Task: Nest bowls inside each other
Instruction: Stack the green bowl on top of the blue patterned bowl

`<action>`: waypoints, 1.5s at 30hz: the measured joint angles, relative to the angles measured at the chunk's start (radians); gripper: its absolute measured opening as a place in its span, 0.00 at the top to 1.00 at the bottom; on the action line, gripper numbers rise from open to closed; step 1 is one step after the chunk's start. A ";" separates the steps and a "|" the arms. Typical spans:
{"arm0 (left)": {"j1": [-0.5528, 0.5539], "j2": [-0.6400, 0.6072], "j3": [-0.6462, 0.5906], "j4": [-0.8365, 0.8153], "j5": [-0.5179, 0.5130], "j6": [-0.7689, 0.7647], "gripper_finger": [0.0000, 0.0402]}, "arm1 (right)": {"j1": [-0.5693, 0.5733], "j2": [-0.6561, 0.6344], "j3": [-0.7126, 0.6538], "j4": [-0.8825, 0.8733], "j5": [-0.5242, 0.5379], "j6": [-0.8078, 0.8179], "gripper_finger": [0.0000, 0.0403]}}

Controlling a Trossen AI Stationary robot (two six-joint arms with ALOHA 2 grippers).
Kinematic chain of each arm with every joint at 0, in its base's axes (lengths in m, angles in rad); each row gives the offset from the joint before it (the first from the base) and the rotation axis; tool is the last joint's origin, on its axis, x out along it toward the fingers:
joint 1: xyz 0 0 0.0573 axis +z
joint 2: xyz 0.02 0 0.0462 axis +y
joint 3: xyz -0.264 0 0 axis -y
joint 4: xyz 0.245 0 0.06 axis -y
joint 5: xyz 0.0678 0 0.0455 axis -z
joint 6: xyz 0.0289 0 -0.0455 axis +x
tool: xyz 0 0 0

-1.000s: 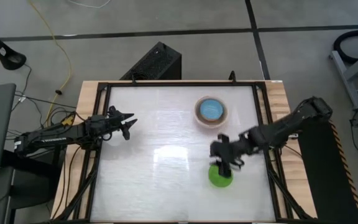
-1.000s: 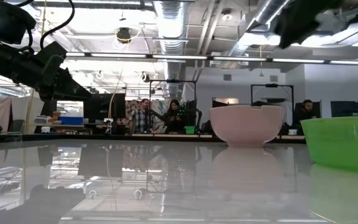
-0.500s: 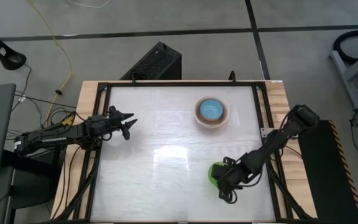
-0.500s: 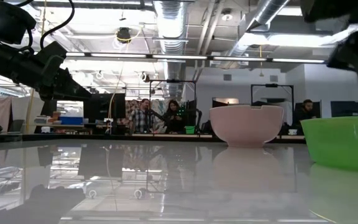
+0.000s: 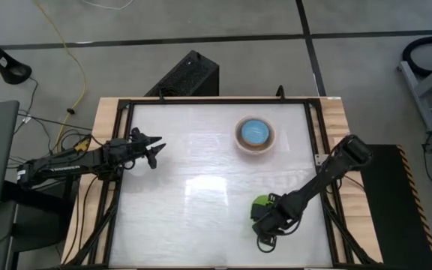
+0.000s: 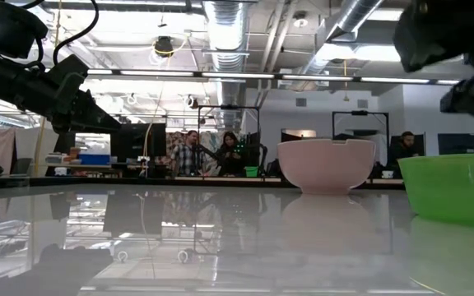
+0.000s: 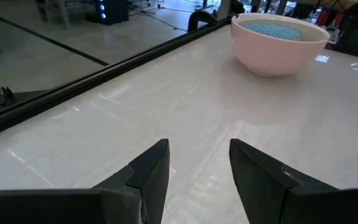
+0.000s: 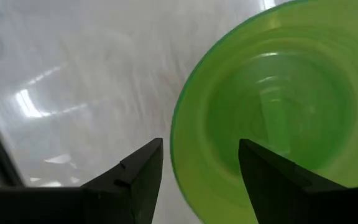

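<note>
The bright green bowl (image 5: 262,202) stands upright on its base at the near right of the table, also seen in the low view (image 6: 451,189). My right gripper (image 8: 201,152) is open and points down over the bowl's near rim (image 8: 178,146), one finger inside the bowl and one outside. I see no touch. At the far right stands the pale pink bowl (image 5: 256,133) with the light blue bowl (image 7: 272,28) inside it. My left gripper (image 5: 156,150) waits open at the table's left, above the surface.
A black frame (image 5: 317,142) runs round the white tabletop. The middle and near left of the table (image 5: 193,195) are bare. A black box (image 5: 190,75) sits on the floor beyond the far edge. People sit in the room behind (image 6: 192,152).
My right gripper has come down and toward the table's near edge, tipping from a slant to point almost straight down, and now straddles the green bowl's near rim. The bowls have stayed where they were.
</note>
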 joint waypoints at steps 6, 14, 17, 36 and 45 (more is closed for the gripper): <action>0.000 0.000 0.000 0.000 0.000 0.000 0.61 | -0.003 0.071 0.006 -0.003 -0.073 -0.018 0.51; 0.000 0.000 0.000 0.000 0.000 0.000 0.61 | -0.030 0.051 0.006 -0.008 -0.107 -0.114 0.96; 0.000 0.000 0.000 0.000 0.000 0.000 0.61 | -0.043 0.006 0.025 -0.062 -0.089 -0.122 0.96; 0.000 0.000 0.000 0.000 -0.001 0.000 0.61 | -0.389 -0.190 0.161 -0.283 0.260 -0.580 1.00; 0.000 0.000 0.000 0.000 -0.001 0.000 0.61 | -0.720 -0.179 0.161 -0.281 0.290 -0.834 1.00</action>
